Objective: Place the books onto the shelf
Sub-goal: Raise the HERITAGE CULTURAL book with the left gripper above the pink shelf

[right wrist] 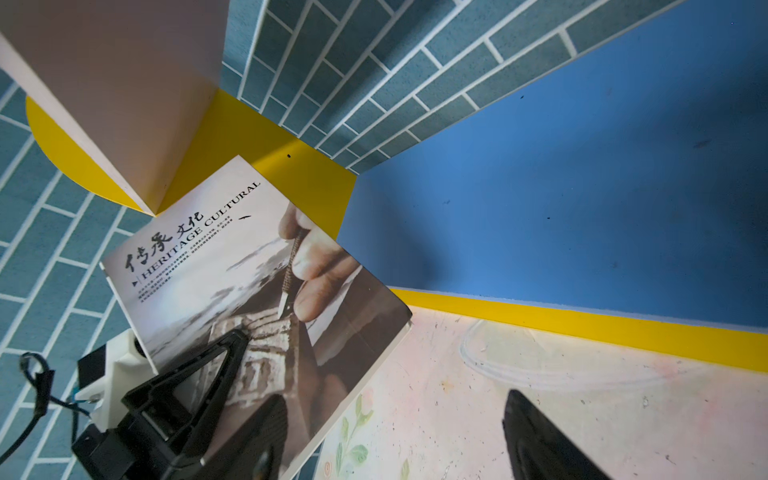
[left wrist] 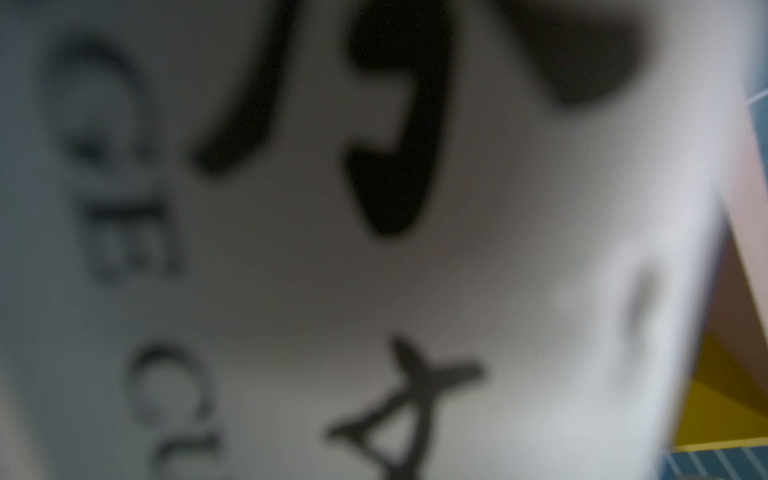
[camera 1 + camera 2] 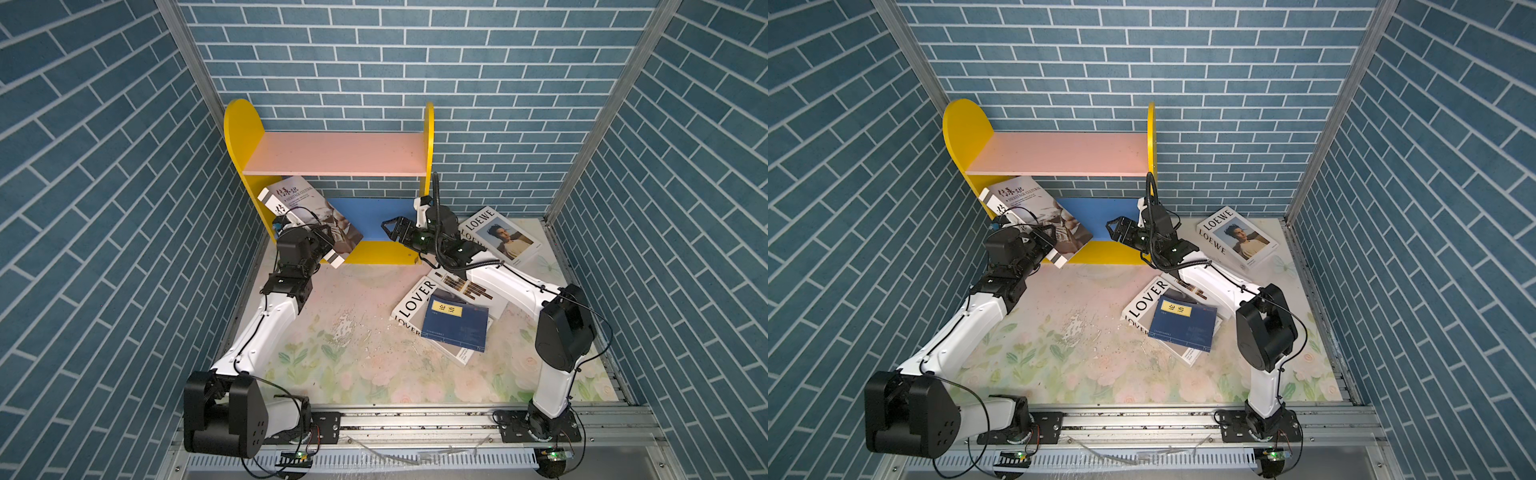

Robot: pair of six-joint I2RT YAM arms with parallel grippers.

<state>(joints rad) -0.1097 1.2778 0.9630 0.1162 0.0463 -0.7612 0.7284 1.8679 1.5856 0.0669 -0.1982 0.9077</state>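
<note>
The shelf [image 3: 336, 153] [image 3: 1059, 153] stands at the back wall, its blue lower board [image 1: 582, 187] bare on the right. My left gripper [image 3: 328, 245] [image 3: 1047, 240] is shut on the lower end of the white Heritage Cultural book [image 3: 307, 208] [image 3: 1034, 203] [image 1: 249, 270]. That book tilts into the shelf's lower left corner, and its blurred spine [image 2: 457, 270] fills the left wrist view. My right gripper [image 3: 388, 230] [image 3: 1113, 230] [image 1: 390, 415] hangs open and empty before the lower board. The other books lie on the table: LOEWE [image 3: 503, 237], LOVER [image 3: 415, 303], a brown-bar one [image 3: 469, 291] and a navy one [image 3: 457, 324] on top.
Blue brick-patterned walls [image 3: 104, 208] close in the left, back and right sides. The floral table mat [image 3: 353, 353] lies between the two arms. A metal rail [image 3: 415, 419] with both arm bases runs along the front edge.
</note>
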